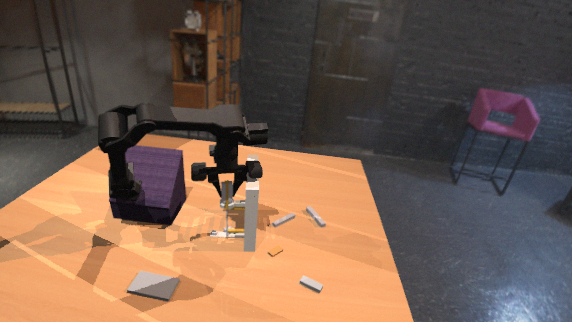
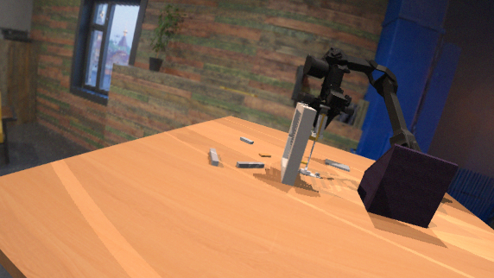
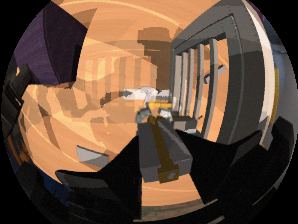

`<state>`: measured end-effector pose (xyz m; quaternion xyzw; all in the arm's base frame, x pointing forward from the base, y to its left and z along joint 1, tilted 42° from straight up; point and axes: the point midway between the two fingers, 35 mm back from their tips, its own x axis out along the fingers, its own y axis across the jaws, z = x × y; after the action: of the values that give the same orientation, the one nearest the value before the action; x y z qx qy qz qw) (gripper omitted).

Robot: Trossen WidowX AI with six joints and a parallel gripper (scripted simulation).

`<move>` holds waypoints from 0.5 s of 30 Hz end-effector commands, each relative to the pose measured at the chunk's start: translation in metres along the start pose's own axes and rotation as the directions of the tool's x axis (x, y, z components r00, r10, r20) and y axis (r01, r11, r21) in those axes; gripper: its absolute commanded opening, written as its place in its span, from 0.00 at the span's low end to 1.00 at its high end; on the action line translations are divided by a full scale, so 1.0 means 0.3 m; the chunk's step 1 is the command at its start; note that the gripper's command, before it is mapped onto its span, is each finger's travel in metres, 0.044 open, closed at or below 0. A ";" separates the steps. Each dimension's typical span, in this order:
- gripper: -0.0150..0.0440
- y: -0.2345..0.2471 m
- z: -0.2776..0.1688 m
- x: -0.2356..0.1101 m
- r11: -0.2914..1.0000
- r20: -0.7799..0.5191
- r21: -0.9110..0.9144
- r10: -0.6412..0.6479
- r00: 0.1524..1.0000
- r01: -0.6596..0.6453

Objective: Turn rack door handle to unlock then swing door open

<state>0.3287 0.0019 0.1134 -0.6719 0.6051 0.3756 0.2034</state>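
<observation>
The white rack frame stands upright on the table, seen nearly edge-on in the top and exterior views. Its grey barred door looks about flush with the frame in the wrist view. The upright handle, a grey block with a brown stripe, stands out from the door face on a thin rod. White fittings and yellow bars join it to the door. My gripper points down and is shut on the handle, one finger against each side. The lower finger surfaces are partly hidden.
A purple slanted block stands near the arm base. A flat grey plate lies on the handle side. Beyond the frame lie small grey blocks and an orange piece.
</observation>
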 end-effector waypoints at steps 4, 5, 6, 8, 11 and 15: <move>0.44 0.000 0.001 0.000 1.000 0.003 -0.002 0.000 1.000 0.000; 0.43 0.000 0.001 0.000 1.000 0.003 -0.002 0.000 1.000 0.000; 0.42 0.000 0.001 0.000 1.000 0.003 -0.002 0.000 1.000 0.000; 0.40 0.000 0.001 0.000 1.000 0.003 -0.002 0.000 1.000 0.000; 0.36 0.000 0.001 0.000 1.000 0.003 -0.002 0.000 1.000 0.000; 0.32 0.000 0.001 0.000 1.000 0.003 -0.002 0.000 1.000 0.000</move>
<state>0.3288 0.0019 0.1134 -0.6719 0.6050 0.3758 0.2032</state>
